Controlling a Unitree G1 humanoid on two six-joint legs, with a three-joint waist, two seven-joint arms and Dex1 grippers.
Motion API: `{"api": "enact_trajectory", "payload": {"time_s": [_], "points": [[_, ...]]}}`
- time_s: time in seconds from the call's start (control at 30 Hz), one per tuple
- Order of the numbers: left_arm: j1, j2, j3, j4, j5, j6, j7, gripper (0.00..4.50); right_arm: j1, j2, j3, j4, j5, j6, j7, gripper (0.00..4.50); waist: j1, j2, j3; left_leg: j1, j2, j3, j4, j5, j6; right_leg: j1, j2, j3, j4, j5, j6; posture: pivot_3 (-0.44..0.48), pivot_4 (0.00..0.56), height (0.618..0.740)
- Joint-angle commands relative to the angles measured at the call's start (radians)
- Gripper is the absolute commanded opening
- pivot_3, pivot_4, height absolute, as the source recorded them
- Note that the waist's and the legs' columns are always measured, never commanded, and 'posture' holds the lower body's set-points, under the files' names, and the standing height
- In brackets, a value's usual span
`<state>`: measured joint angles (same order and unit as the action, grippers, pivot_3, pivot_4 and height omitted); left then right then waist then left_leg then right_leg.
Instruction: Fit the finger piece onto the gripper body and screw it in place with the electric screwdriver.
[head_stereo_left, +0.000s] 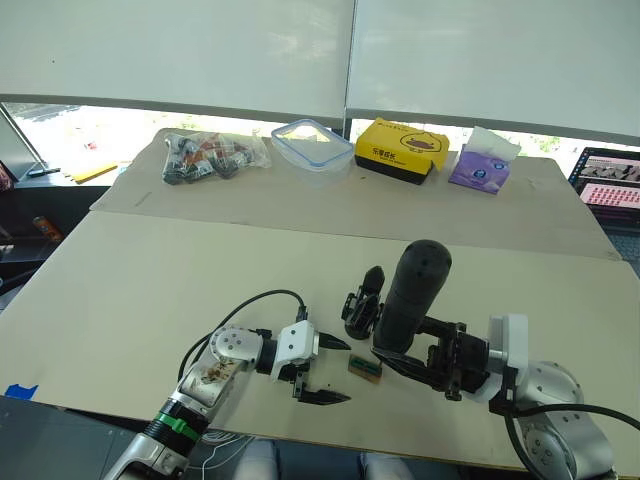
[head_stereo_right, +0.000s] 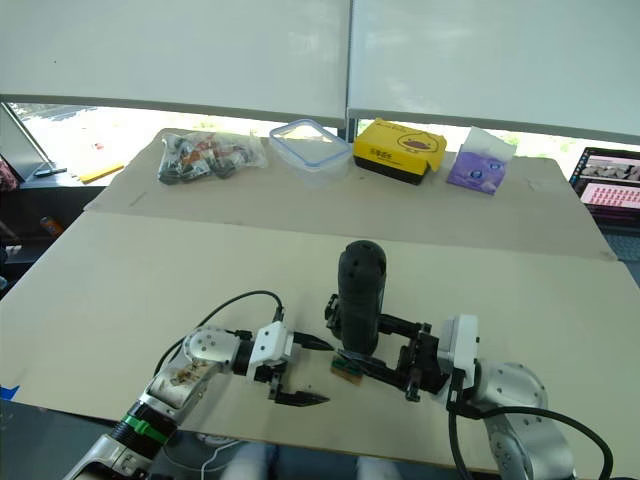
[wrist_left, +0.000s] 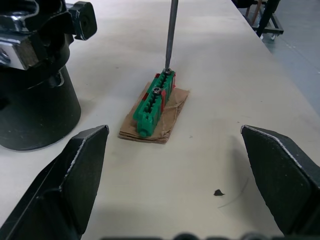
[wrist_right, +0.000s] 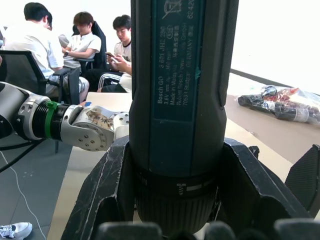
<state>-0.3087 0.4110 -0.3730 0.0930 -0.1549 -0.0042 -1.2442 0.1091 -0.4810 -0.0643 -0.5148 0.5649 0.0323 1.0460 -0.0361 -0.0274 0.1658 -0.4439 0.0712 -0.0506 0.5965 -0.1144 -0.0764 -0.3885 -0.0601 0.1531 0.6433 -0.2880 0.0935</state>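
Right gripper: one electric screwdriver (head_stereo_left: 412, 295).

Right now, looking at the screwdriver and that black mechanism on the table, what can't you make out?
- Finger piece: not identifiable in the head views; too small, or hidden behind the electric screwdriver.
- Gripper body: partly covered by the screwdriver in the right eye view; cut off by the edge in the left wrist view.
- Screwdriver tip: hidden by the right pincer in its wrist view.
- Bit: whether it is seated in the green block's screw.
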Motion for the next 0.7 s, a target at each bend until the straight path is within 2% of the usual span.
{"api": "enact_trajectory", "payload": {"time_s": [0.03, 0.7], "points": [[0.003, -0.007, -0.029, 0.016, 0.020, 0.011, 0.011, 4.50, -0.014, -0.001, -0.012, -0.023, 0.014, -0.048, 0.001, 1.90, 0.000, 0.000, 0.000, 0.000, 0.000, 0.000, 0.000, 0.000, 0.000, 0.000, 0.000, 0.000, 0.000, 0.000, 0.000, 0.000, 0.150, 0.740], [0.009, -0.003, -0.037, 0.004, 0.015, 0.028, 0.007, 4.50, 0.011, -0.016, -0.025, -0.036, 0.032, -0.047, 0.002, 1.90, 0.000, 0.000, 0.000, 0.000, 0.000, 0.000, 0.000, 0.000, 0.000, 0.000, 0.000, 0.000, 0.000, 0.000, 0.000, 0.000, 0.150, 0.740]]}}
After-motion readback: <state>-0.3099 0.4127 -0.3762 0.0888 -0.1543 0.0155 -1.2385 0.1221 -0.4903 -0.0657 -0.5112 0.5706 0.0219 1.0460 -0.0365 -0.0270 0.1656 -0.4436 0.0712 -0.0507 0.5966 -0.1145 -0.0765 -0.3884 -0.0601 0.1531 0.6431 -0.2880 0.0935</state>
